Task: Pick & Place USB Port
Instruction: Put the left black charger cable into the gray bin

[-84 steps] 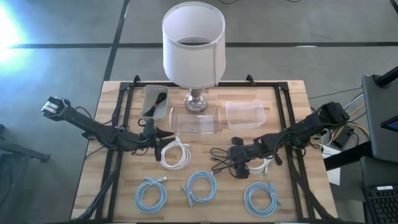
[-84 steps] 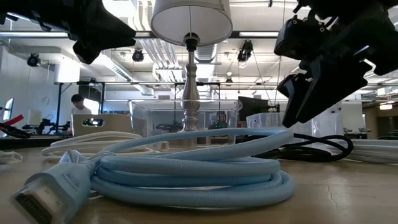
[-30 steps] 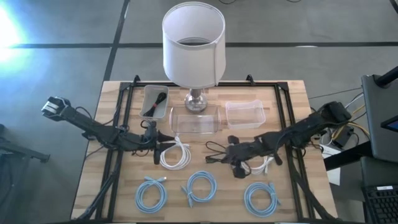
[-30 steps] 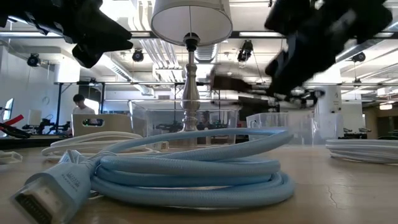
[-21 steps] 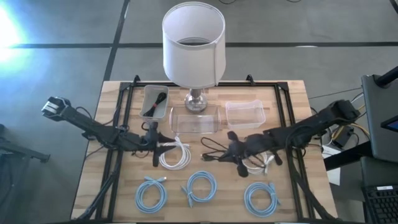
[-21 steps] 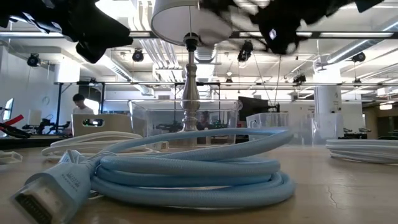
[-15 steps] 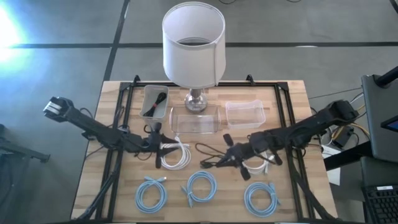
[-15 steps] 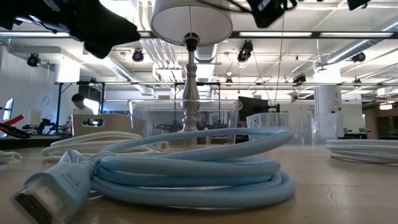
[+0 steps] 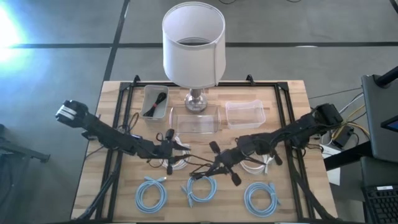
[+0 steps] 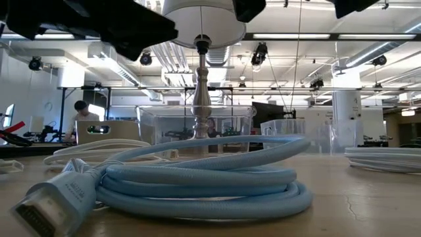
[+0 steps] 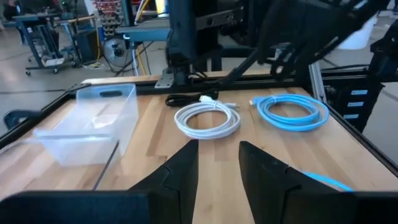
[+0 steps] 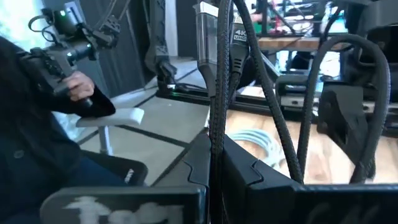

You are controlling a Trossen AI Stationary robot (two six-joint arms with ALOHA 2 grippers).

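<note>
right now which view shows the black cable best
The right wrist view: the black cable fills the frame, pinched between the right gripper fingers, its plug upright. The high view shows it as a thin dark loop hanging from that gripper above the table. The low and left wrist views don't show it clearly.

A black braided cable (image 9: 200, 167) hangs clear of the table, pinched in the right gripper (image 9: 222, 163) near the table's centre, its loose loops trailing toward nine o'clock over the light-blue coil (image 9: 201, 186) at six o'clock. Seen from the right wrist, its silver-tipped plug (image 12: 209, 31) stands upright, with the cord (image 12: 217, 112) running down between the closed fingers.
</note>
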